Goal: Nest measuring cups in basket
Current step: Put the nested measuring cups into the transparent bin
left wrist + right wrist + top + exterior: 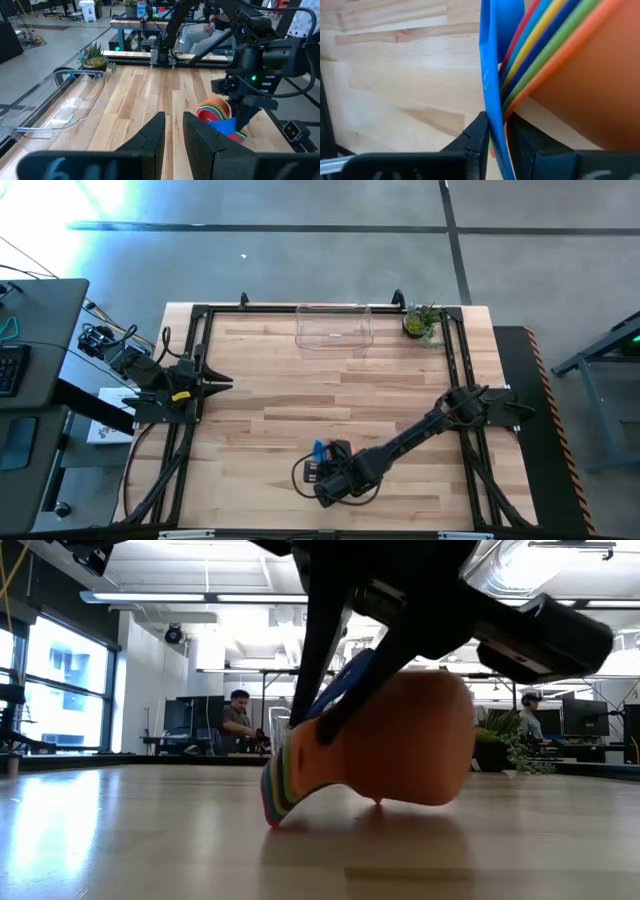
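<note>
The measuring cups (400, 740) are nested in one stack, the orange one outermost, near the table's front edge. The stack lies tipped, with its rims' edge (272, 812) on the wood. My right gripper (496, 125) is shut on their blue handle; their rims fan out in blue, red, yellow, green and orange. The clear basket (334, 327) stands on the table at the far edge, nothing in it. My left gripper (173, 117) waits at the table's left side, a narrow gap between its fingers and nothing in it. My right gripper pinches the blue handle (490, 100) of the nested cups between its two fingers; whether other handles are also between them I cannot tell. It comes slanting down from above. The stack is tilted, and its rims' edge (272, 812) rests on the table.
A small potted plant (420, 322) stands at the far right, beside the basket. Black frame rails (195, 360) run along the table's left, right and far sides. Bare wood lies between the cups and the basket. People sit at desks in the room behind.
</note>
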`<state>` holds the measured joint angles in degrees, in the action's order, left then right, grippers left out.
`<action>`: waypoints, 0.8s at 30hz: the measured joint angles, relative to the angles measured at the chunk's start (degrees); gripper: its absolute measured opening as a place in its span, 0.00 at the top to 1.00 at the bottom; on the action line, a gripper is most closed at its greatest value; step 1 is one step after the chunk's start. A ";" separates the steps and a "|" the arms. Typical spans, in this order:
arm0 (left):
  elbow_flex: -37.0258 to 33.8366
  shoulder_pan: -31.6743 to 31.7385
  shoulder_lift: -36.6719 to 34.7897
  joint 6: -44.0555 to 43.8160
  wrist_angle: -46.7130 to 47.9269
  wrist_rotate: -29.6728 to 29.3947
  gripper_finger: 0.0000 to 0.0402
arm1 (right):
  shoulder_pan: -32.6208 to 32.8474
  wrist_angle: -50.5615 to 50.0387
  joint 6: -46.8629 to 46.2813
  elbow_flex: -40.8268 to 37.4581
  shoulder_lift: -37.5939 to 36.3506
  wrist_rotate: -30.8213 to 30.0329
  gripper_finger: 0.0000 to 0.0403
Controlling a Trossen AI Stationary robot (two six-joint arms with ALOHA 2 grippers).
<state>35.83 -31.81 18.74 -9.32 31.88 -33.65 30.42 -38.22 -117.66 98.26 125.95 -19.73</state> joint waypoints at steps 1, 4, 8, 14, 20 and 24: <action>0.00 0.02 -0.02 -0.02 0.00 0.00 0.86 | 0.10 -0.06 -0.50 0.00 0.00 -0.14 0.89; 0.01 0.00 -0.02 0.01 0.00 0.00 0.86 | 0.06 -0.12 -0.83 0.00 0.00 -0.03 0.91; 0.02 0.00 -0.02 0.00 -0.02 0.00 0.86 | 0.01 -0.08 -0.63 0.00 0.00 0.24 0.91; 0.01 0.01 -0.02 0.00 0.00 0.00 0.86 | 0.23 0.42 -0.60 -0.02 0.02 -0.48 0.91; 0.02 0.00 0.00 0.00 0.00 0.00 0.86 | 0.66 1.36 -0.92 -0.07 0.07 -0.67 0.91; 0.02 0.00 0.00 0.00 0.00 0.00 0.86 | 0.67 1.45 -0.99 -0.07 0.07 -0.68 0.91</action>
<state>35.86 -31.81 18.74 -9.32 31.88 -33.65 31.09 -36.77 -118.65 98.19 126.02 -20.40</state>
